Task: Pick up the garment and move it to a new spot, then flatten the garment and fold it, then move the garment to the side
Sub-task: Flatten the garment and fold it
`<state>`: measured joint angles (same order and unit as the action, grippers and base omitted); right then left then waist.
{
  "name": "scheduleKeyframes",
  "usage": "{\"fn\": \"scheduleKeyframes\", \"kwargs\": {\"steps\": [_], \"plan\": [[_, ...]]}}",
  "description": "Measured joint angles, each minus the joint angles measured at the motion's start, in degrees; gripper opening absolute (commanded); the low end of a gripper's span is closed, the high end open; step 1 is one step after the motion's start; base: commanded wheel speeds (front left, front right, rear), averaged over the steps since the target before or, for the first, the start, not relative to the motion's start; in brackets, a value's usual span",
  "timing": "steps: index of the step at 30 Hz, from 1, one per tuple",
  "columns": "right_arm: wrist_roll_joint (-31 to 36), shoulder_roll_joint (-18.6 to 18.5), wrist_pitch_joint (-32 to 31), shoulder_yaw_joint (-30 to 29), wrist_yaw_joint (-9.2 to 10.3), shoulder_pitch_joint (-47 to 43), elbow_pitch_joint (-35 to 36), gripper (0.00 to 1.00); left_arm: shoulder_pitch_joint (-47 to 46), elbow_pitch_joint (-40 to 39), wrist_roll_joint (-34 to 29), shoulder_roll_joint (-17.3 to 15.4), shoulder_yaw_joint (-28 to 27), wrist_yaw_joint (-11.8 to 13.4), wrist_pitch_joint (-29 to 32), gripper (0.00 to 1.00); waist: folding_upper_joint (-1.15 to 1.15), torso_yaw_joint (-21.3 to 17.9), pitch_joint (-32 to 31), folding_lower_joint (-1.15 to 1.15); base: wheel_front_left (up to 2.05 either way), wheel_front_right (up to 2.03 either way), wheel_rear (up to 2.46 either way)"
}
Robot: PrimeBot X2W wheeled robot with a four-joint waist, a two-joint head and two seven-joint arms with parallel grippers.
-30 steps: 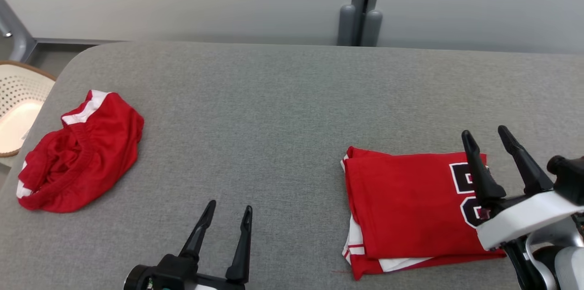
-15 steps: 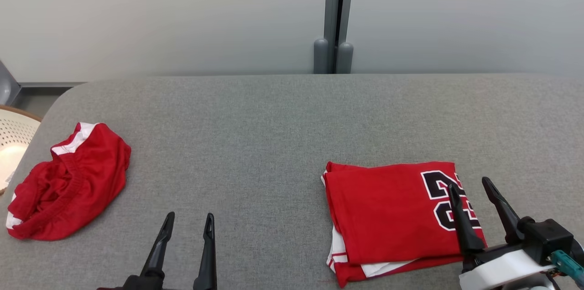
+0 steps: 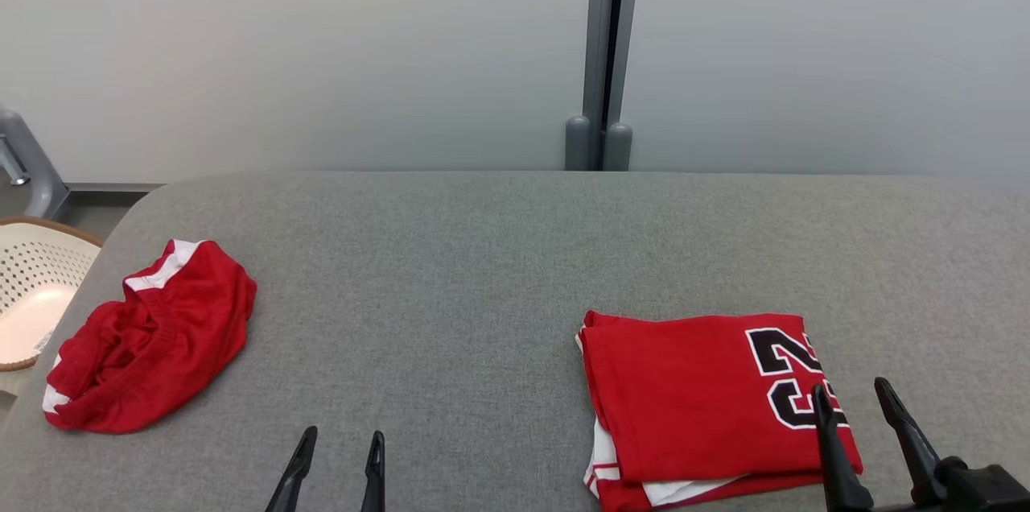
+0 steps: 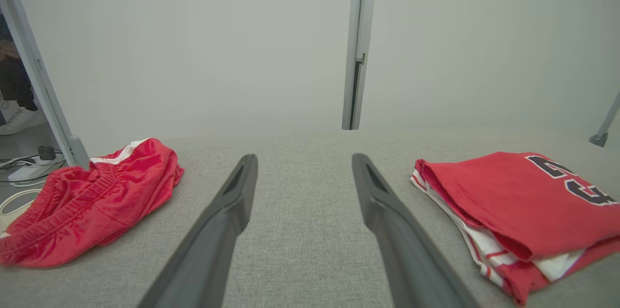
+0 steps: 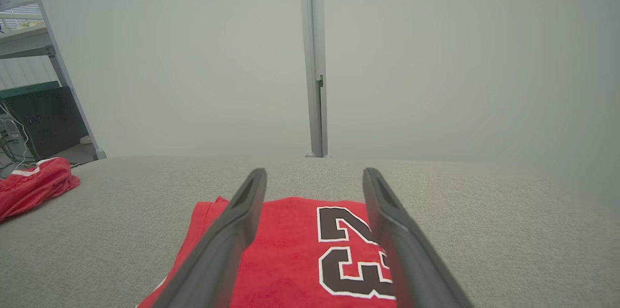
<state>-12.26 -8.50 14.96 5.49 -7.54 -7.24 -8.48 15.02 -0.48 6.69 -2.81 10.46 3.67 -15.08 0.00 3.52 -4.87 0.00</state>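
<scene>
Folded jersey [image 3: 684,399] lies lower right on worktop [image 3: 451,270], shorts [image 3: 153,335] left. Left claw [image 3: 340,448] and right claw [image 3: 853,407]: open, empty.

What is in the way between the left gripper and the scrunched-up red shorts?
Nothing visible: only bare grey tabletop lies between the left gripper and the red shorts. The folded jersey sits far right.

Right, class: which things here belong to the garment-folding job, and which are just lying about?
Job: folded red jersey with black numbers; crumpled red shorts with white trim; grey fabric-covered table; open left gripper; open right gripper.
Lying about: white perforated plastic basket; grey metal post.
</scene>
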Motion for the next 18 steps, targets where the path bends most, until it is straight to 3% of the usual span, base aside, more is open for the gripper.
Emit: {"fn": "scheduleKeyframes", "kwargs": {"steps": [18], "plan": [[1.22, 1.91, 0.00, -0.15, 0.00, -2.14, -0.10, 1.00, 0.85, 2.92, -0.55, 0.00, -0.27, -0.32, 0.00, 1.00, 0.00, -0.35, -2.31, 0.00, 0.00, 0.00, 0.00]]}}
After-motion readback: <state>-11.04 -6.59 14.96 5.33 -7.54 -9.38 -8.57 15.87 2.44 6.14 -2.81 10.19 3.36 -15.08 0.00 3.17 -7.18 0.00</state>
